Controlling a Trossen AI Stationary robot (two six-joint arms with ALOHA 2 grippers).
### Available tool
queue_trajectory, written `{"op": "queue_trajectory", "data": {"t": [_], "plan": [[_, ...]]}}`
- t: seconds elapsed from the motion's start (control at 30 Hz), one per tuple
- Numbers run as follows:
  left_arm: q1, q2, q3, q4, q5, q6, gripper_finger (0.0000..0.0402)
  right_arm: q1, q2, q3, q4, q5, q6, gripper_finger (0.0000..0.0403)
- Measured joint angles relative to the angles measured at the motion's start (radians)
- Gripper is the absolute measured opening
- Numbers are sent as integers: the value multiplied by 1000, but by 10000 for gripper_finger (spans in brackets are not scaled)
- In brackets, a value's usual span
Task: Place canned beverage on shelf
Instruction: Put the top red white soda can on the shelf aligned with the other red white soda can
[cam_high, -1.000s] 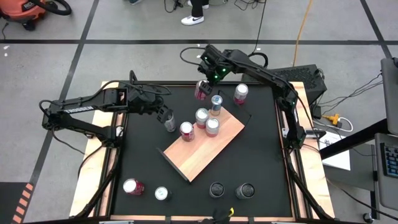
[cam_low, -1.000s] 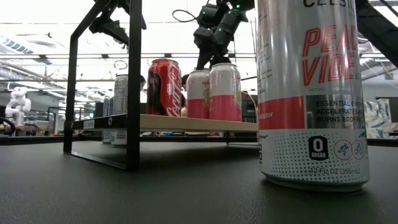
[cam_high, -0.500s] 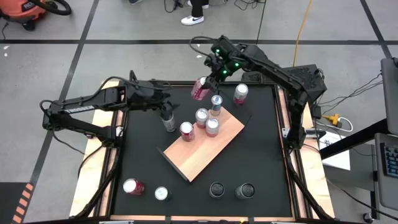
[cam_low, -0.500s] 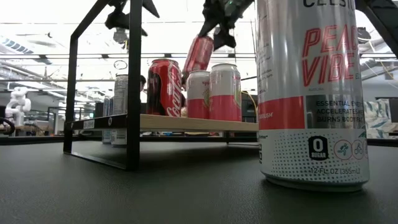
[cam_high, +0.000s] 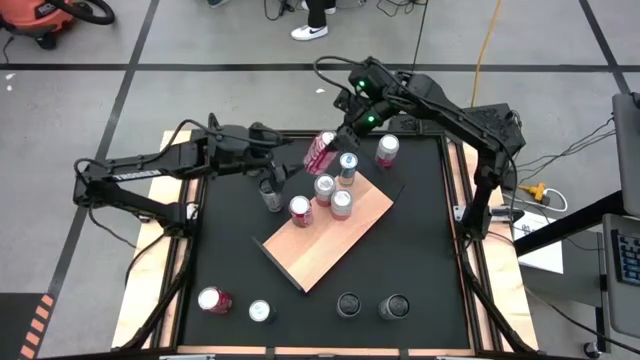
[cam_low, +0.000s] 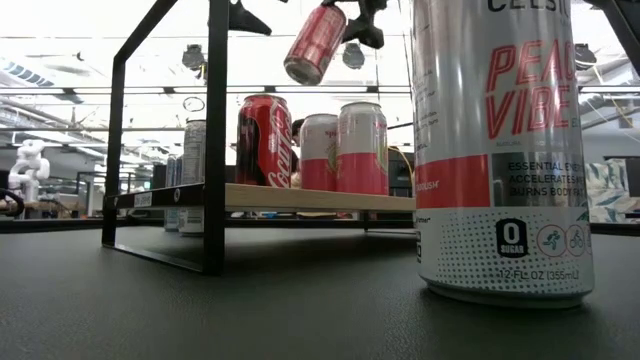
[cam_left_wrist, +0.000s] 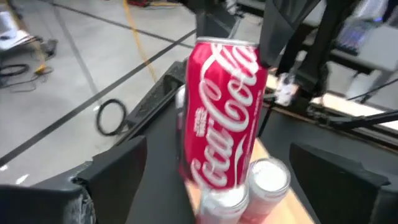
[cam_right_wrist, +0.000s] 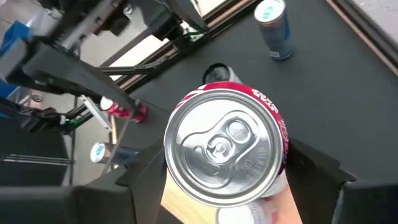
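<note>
High view: the right fingers (cam_high: 335, 140) grasp a red can (cam_high: 320, 152), tilted in the air above the shelf (cam_high: 340, 235) at its 12 o'clock end. The left fingers (cam_high: 270, 178) stand released near the same red Coca-Cola can (cam_high: 299, 210).

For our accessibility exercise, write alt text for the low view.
A red cola can hangs tilted in the right gripper above the wooden shelf, where four cans stand. A large silver can fills the foreground on the black tabletop.
</note>
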Motion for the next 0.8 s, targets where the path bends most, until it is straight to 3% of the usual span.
{"op": "queue_trajectory", "data": {"t": [0.63, 0.8], "plan": [[-47, 132, -1, 28, -29, -33, 400, 85, -3, 0, 60, 4, 119, 251], [-54, 132, -1, 38, -20, -66, 380, 102, -3, 0, 113, 4, 155, 251]]}}
